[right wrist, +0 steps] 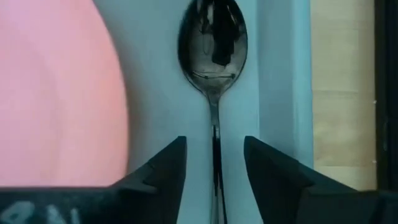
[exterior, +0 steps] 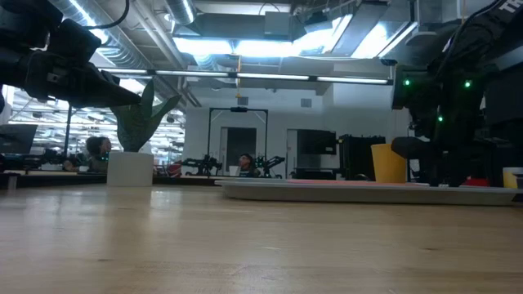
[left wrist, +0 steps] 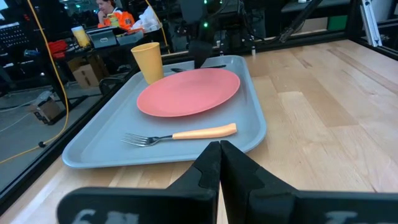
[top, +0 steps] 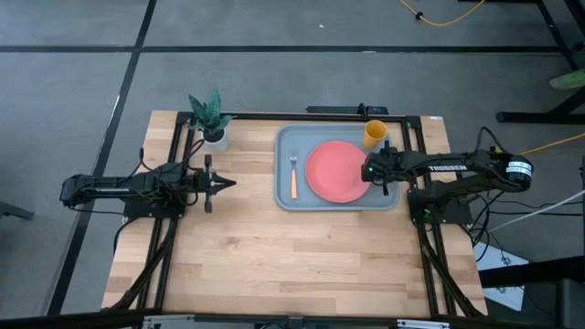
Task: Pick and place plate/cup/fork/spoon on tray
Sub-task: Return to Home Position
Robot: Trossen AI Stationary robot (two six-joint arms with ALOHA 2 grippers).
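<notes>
The grey-blue tray [top: 285,196] lies at the table's far right. On it lie the coral-pink plate [top: 336,172], the yellow-orange cup [top: 375,133] at its far right corner, and the orange-handled fork [top: 293,175] left of the plate. The dark spoon [right wrist: 213,43] lies flat on the tray between the plate and the tray's right rim. My right gripper [right wrist: 215,146] points down over the spoon. It is open, with one finger on each side of the thin handle [right wrist: 214,134] and a gap to each. My left gripper [top: 228,184] is shut and empty, left of the tray.
A small white pot with a green plant [top: 210,117] stands at the table's far left, beyond my left gripper. Bare wooden tabletop [top: 292,265] stretches in front of the tray toward the near edge. People show in the room beyond the table.
</notes>
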